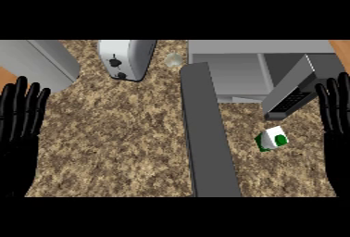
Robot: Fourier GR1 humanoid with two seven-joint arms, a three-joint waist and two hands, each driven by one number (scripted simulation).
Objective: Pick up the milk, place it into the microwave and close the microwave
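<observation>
Nothing is picked up yet, so I judge I am at the very start: the reach for the milk [272, 139] is the step in hand. My left hand [21, 125] rests at the table's left edge and my right hand [336, 120] at its right edge, both with fingers straight and upward, holding nothing. The milk is a small white carton with green faces and a round green mark on its white side; it sits tilted on the speckled table [116, 139], toward the right edge, apart from my right hand and just in front of the microwave's control panel. The microwave [239, 69] stands at the far right corner, its grey cavity showing between the open door and that panel. That door, a long dark grey slab [209, 139], runs from front to back just left of the carton. Next, I think, my right hand must move inward and down over the carton and curl its fingers round it, keeping clear of the panel edge that hangs close above.
</observation>
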